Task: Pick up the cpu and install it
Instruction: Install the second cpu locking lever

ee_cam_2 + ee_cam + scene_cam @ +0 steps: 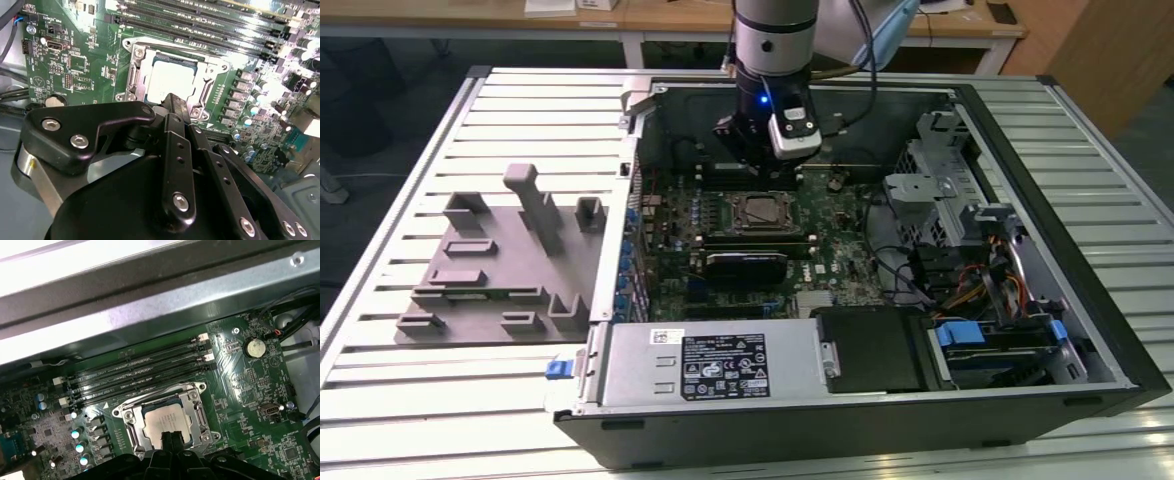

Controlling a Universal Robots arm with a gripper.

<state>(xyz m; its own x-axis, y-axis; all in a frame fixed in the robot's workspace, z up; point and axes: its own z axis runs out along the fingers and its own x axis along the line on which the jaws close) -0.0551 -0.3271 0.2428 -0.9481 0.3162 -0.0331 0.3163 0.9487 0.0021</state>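
Green mobo [240, 390], cpu [165, 422] in socket [127, 415].

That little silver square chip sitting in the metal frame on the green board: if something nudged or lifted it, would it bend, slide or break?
The cpu looks like a flat metal-topped plate, so probably stiff rather than bendy. Its shiny top suggests a slippery surface. It lies inside the socket frame, which likely stops sideways sliding.

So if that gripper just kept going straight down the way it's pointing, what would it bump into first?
Most likely the cpu sitting in the motherboard socket. The gripper points at its near edge, though depth is hard to judge.
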